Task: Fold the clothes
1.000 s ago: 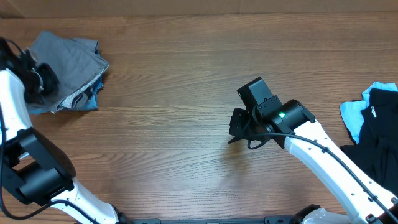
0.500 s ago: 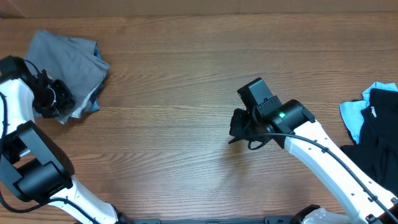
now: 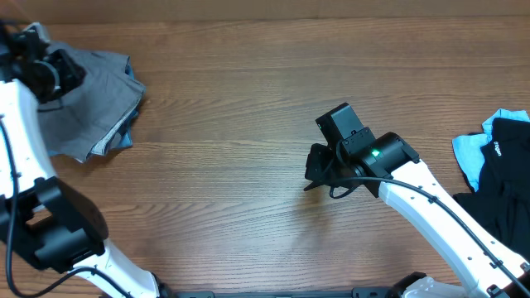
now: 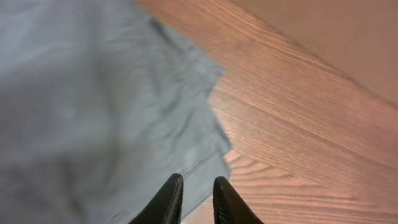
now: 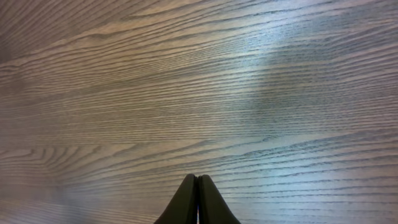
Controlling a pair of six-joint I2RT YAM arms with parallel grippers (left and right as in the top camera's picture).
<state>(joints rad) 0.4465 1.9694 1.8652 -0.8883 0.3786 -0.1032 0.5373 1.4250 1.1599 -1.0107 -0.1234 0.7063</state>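
Left tool (image 4: 198, 198) over edge of grey shorts (image 4: 93, 106).

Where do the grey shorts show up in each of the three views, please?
Overhead: the shorts lie in the top-left corner.
Left wrist: they fill the left half.
Right wrist: not in it; only wood shows.
Shared landmark: the wooden table, bare to the shorts' right in both views that show them.
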